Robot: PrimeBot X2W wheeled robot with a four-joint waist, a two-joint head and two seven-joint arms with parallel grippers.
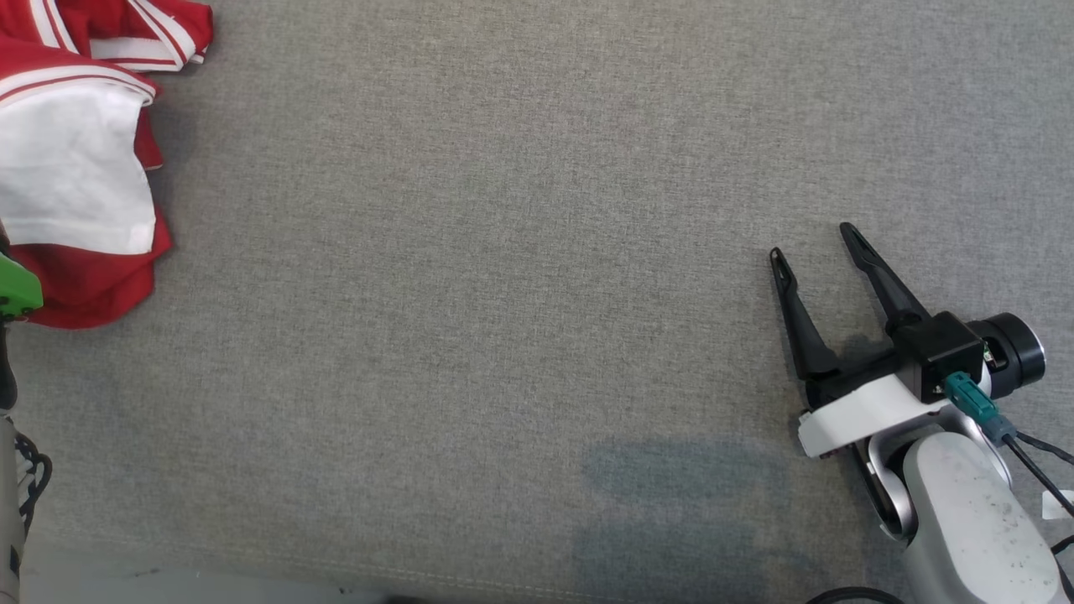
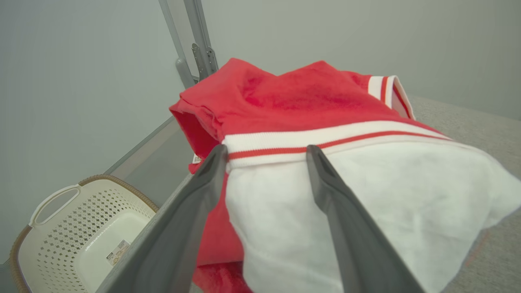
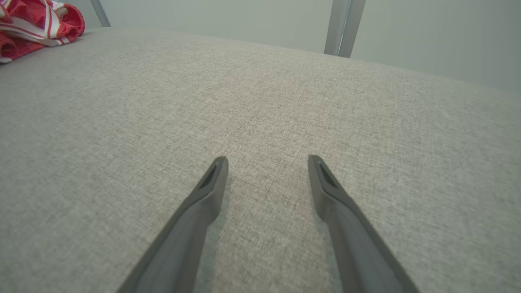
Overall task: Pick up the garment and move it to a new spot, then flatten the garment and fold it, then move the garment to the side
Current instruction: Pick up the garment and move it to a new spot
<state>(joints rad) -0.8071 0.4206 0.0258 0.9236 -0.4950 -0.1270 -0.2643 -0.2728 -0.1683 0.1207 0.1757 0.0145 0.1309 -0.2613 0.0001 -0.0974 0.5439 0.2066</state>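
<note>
Right tool [image 1: 811, 243], at the near right of the counter [image 1: 503, 294]: fingers spread, empty, over bare fabric. Left tool [image 2: 266, 152]: fingers spread, grasping nothing, tips at the white panel of the garment [image 2: 309, 97], which lies crumpled at the far left corner. A basket [image 2: 61, 219] stands below that edge. Step judged in hand: first pickup. A sound grip would pinch several layers near the striped rib, then lift clear before carrying toward the centre.

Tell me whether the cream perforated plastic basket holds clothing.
No; inside the cream perforated plastic basket, just a small label lies on its floor.
</note>
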